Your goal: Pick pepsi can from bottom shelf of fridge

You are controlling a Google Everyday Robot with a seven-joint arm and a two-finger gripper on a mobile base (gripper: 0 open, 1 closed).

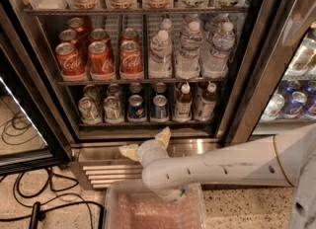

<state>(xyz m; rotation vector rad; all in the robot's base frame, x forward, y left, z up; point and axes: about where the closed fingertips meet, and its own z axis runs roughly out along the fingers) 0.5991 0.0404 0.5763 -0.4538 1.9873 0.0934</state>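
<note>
The fridge [247, 75] stands open in front of me. Its bottom shelf [148, 123] holds two dark-blue pepsi cans [137, 107] in the middle front, with more behind them. Green-and-white cans [89, 109] stand to their left and small bottles [183, 102] to their right. My gripper [145, 143] is below the shelf's front edge, just under the pepsi cans. It is open and empty, with one yellowish fingertip [127, 151] to the left and the other [163, 135] up right. It touches no can.
Red Coca-Cola cans [101, 57] and water bottles [190, 50] fill the rack above. A clear plastic bin [153, 208] sits on the floor under my arm. Black cables [29, 208] lie at the left. The glass door [19, 99] is open at left, and a neighbouring cooler [296, 99] is at right.
</note>
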